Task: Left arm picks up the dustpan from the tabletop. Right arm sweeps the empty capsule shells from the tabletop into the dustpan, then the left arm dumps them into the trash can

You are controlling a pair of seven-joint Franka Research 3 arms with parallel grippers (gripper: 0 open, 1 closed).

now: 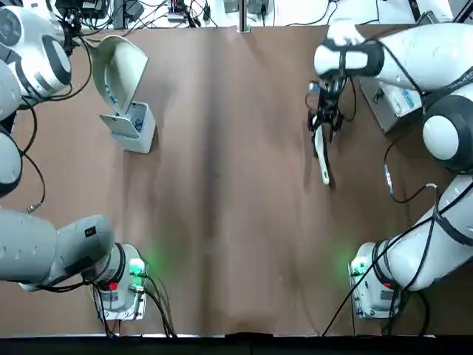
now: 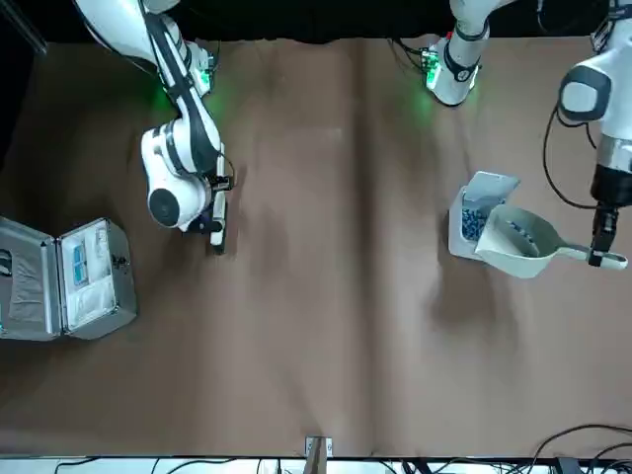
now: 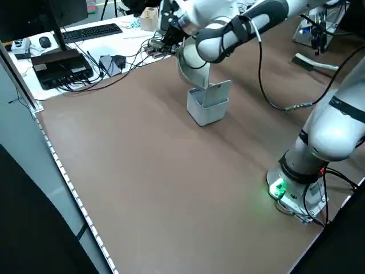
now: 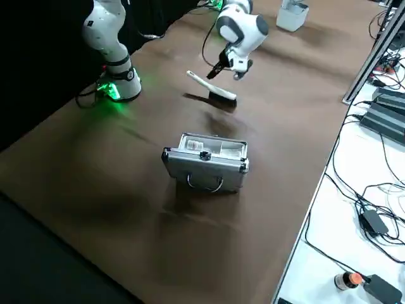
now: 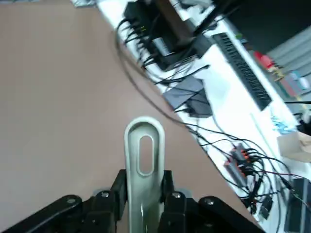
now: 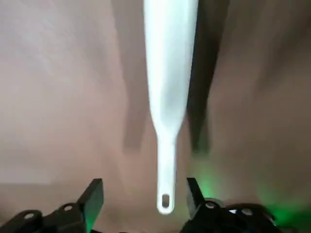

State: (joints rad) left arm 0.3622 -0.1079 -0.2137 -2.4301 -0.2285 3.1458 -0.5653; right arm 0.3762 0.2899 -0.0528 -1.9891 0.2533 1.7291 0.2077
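The worktop (image 1: pixel 236 222) is a plain matte brown, and on it the dustpan (image 2: pixel 518 240) shows pale cream-white with blue specks inside, tilted over the light-grey trash can (image 2: pixel 467 219) — its flap white, its contents blue. The brush (image 1: pixel 323 157) is slim and white with a dark bristle strip, the case (image 2: pixel 69 279) silver with a white and blue card in its lid. Both arms are white and grey with black cables — the left arm (image 1: pixel 52 248) and the right arm (image 1: pixel 432 237) each have a base lit green, and each hand, left hand (image 5: pixel 143 194) and right hand (image 6: pixel 143 199), is black.
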